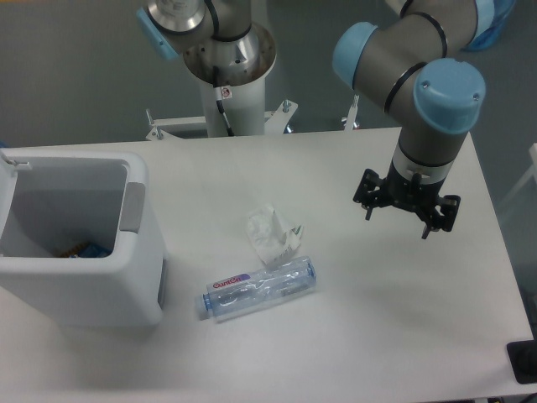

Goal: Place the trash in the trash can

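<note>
A crumpled white wad (271,234) lies near the middle of the table. Just in front of it, a crushed clear plastic bottle (259,290) with a pink-and-blue label rests on its side. The white trash can (126,277) stands at the left edge, with a grey tab on its right rim and some items at its bottom. My gripper (398,222) hangs over the right part of the table, well to the right of both trash items. Its fingers point down and stand apart, holding nothing.
The arm's white base column (225,92) rises at the back edge of the table. A small black object (524,361) sits at the front right corner.
</note>
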Controlling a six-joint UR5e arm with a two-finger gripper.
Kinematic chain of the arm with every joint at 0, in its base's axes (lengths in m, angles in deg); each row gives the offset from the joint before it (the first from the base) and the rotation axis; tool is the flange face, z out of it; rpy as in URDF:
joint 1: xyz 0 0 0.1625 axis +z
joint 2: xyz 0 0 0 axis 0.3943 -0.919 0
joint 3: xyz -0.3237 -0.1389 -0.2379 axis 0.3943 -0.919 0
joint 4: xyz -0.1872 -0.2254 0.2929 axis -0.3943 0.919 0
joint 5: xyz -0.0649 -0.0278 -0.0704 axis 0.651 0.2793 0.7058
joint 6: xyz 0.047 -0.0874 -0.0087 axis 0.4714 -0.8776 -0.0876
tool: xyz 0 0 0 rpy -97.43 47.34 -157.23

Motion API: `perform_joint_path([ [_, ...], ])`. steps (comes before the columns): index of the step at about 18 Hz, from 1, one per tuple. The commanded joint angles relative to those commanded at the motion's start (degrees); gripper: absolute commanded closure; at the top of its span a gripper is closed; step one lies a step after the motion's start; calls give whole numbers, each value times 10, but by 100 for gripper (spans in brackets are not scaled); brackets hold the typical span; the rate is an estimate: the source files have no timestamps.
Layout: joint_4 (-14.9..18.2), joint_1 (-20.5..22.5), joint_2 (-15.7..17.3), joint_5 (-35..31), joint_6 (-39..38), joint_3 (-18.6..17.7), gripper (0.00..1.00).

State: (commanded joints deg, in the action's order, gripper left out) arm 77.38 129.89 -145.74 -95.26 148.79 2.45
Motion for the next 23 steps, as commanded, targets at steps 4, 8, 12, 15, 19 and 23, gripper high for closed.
perform_joint_path([
  [4, 0, 0, 0, 0, -2, -2, 0],
  [8, 3, 0, 2, 0, -3, -7, 0],
  [12, 4, -2, 9, -11, 1, -35, 0],
  [15, 2, -5, 24, -14, -4, -61, 0],
  [19, -6, -8, 57, -11, -4, -135, 0],
  [23, -53, -47, 78, -11, -31, -217, 0],
])
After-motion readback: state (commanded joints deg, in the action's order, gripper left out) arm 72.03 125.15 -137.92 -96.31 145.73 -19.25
